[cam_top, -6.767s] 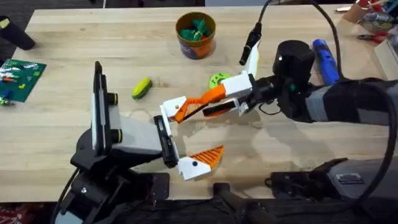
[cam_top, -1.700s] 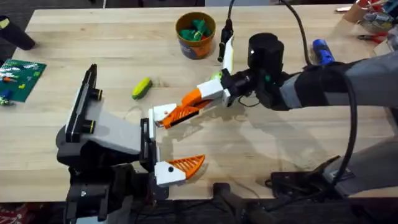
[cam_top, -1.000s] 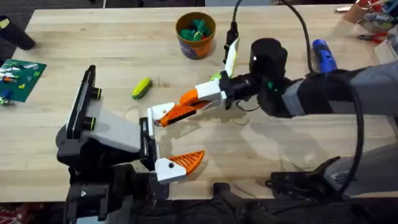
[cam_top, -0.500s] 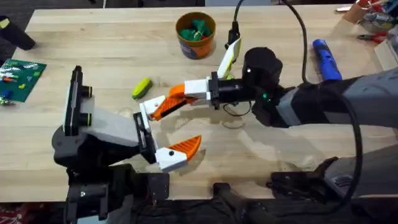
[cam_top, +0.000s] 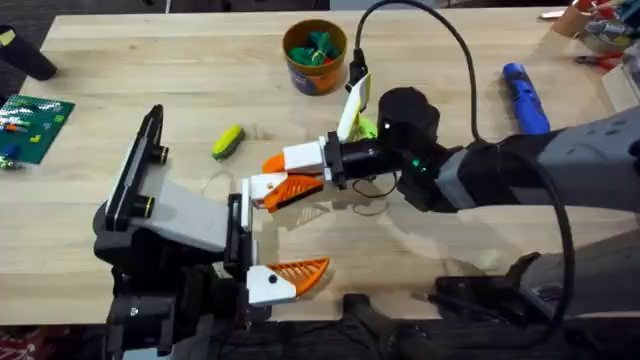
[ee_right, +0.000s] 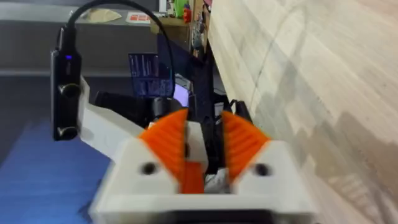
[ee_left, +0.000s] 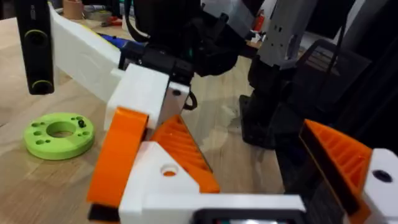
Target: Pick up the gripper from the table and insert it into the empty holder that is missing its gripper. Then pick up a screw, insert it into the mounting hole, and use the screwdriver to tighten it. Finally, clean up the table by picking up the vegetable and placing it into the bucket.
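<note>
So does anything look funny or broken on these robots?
Yes. The left arm's black crossbar looks unfinished. It carries an orange finger at each end. The missing finger piece is pinched in the right tool and seemingly not screwed down yet.

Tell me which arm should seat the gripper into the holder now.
Right. Its gripper is shut on the gripper, already against the holder. The left arm carries that holder and can only present it.

right gripper (cam_top: 262,178) clamped, reaching left
</note>
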